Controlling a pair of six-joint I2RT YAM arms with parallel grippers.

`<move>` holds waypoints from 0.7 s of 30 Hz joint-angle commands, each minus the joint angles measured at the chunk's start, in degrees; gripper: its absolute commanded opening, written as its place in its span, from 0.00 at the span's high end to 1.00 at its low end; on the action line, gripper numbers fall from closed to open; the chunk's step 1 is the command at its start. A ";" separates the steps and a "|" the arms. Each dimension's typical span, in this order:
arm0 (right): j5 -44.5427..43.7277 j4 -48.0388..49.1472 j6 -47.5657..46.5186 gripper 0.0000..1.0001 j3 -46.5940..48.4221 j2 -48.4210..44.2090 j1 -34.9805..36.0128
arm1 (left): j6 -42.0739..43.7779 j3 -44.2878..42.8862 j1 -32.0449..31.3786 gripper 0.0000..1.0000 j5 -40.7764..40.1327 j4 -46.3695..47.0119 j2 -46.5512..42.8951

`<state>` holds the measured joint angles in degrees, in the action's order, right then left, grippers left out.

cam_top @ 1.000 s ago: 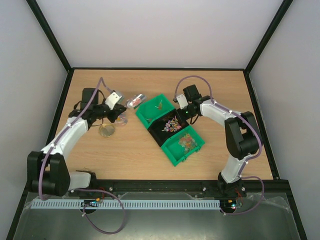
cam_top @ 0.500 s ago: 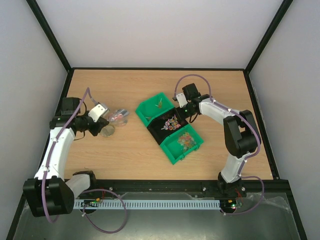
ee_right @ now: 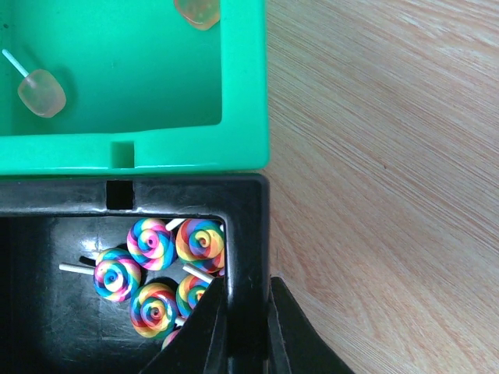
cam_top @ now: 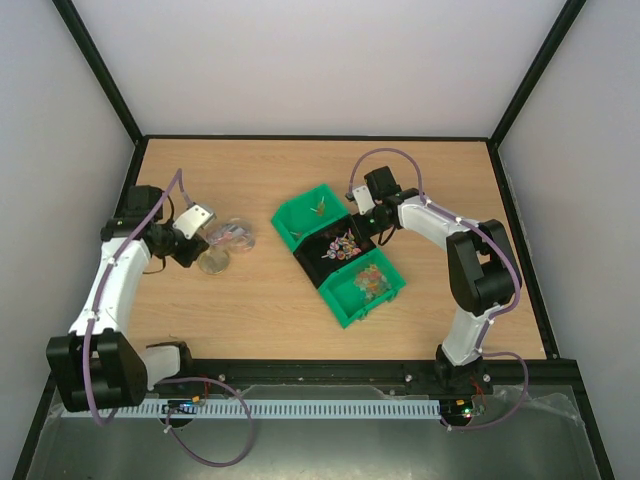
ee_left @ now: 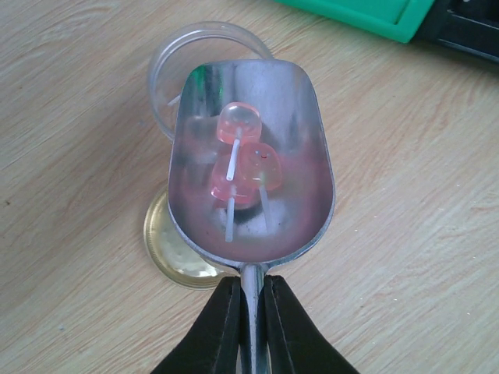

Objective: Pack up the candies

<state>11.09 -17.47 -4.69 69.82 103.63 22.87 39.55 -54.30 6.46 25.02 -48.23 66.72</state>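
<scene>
The wooden counter (cam_top: 300, 320) carries three bins touching in a diagonal row: a far green bin (cam_top: 283, 224), a black bin (cam_top: 310, 262) in the middle, and a near green bin (cam_top: 350, 312). The right pincer (ee_right: 248, 302) is clamped on the black bin's wall at a corner, one finger inside and one outside. Well to the left of the bins, the left pincer (ee_left: 249, 292) is closed tight on the handle of a metal scoop (ee_left: 300, 117). The scoop bowl is over a clear jar (ee_left: 165, 66) and a gold lid (ee_left: 168, 251). Three pink lollipops (ee_left: 240, 125) lie in the scoop. Rainbow swirl lollipops (ee_right: 152, 243) sit in the black bin. Pale lollipops (ee_right: 43, 92) lie in the far green bin, and mixed-colour candies (cam_top: 370, 282) fill the near one.
</scene>
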 commanded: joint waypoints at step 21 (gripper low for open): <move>0.10 0.57 5.37 0.99 -0.27 1.13 -0.28 | 1.21 -10.08 -2.56 0.98 -9.91 -7.63 9.22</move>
<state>11.14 -16.60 -1.65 69.82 103.85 22.87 39.90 -62.57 4.64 16.75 -52.71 75.96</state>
